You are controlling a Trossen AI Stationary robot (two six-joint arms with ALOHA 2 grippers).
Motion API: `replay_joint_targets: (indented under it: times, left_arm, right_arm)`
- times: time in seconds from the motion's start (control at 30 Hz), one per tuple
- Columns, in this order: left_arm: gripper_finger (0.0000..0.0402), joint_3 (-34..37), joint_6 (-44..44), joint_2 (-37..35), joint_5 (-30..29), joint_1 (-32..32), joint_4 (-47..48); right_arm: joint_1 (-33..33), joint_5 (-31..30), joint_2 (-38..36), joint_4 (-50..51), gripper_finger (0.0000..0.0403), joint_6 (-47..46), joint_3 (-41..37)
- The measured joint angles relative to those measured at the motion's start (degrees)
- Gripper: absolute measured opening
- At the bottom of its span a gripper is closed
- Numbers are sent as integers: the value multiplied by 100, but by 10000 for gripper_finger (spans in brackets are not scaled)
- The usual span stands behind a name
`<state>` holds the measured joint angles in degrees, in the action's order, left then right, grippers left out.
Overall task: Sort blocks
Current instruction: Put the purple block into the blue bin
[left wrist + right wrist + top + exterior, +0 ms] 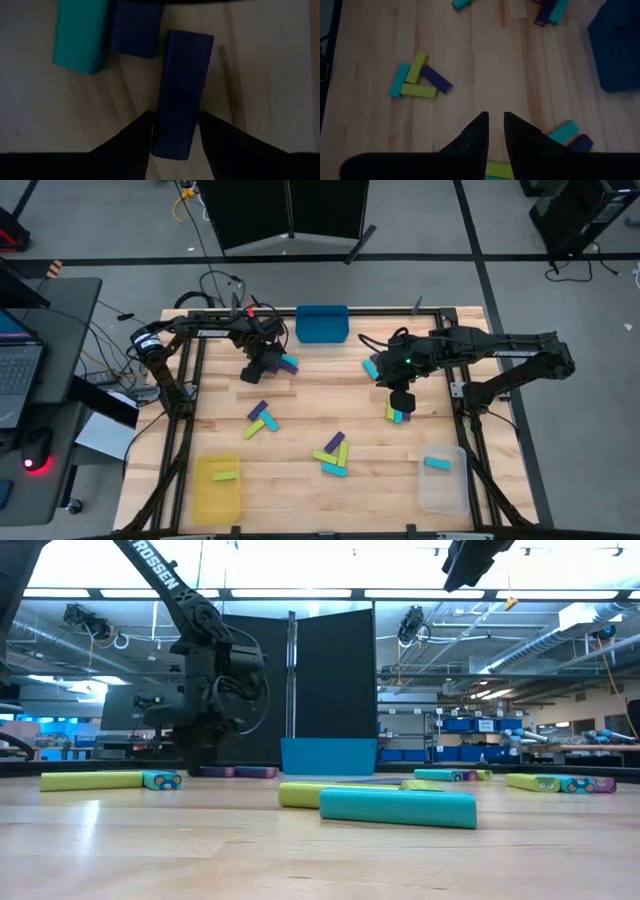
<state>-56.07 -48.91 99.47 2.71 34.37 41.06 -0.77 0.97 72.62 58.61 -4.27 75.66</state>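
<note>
From above, I work over a pale wooden table [300, 480] on a grey floor, with a laptop desk [40, 350] off to my left. A blue bin [322, 323] sits at the far edge; a yellow bin [217, 490] at the near left corner holds one lime block [225, 476], and a clear bin [443, 483] at the near right holds one cyan block [436, 464]. My left gripper [268, 366] is down near the blue bin, and my right gripper [401, 400] hangs above a small cluster of blocks [397, 414]; bare wood lies open between the two bins along the near edge. At table level, a cyan block [398, 807] lies closest, the blue bin behind it before a dark screen [330, 690]. Through my left wrist, my fingers [135, 137] hug a purple block [181, 92] on both sides, beside another purple one and a cyan one. Through my right wrist, my fingers [475, 135] stand narrowly apart, gripping nothing, with open wood ahead.
</note>
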Motion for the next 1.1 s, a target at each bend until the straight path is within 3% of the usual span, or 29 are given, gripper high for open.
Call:
replay_joint_targets:
  times: [0.17, 0.5, 0.7, 0.87, 1.1]
  left_arm:
    - [100, -119, 416, 12, 17, 0, 87]
    - [100, -330, 943, -249, 350, 7, 499]
    - [100, -334, 1551, -960, 1080, 7, 496]
    - [100, -334, 2290, -1469, 1806, -126, 259]
    - [100, -984, 2931, -1547, 1206, -820, 200]
  right_arm:
    - [-63, -4, 2, -2, 63, 41, 0]
    - [-88, -4, 2, -2, 50, 148, 0]
    - [-161, -4, 3, -110, 36, 138, 0]
    - [-294, -5, 44, -1306, 9, 46, -61]
    - [-642, -86, 318, -3153, 15, -87, -341]
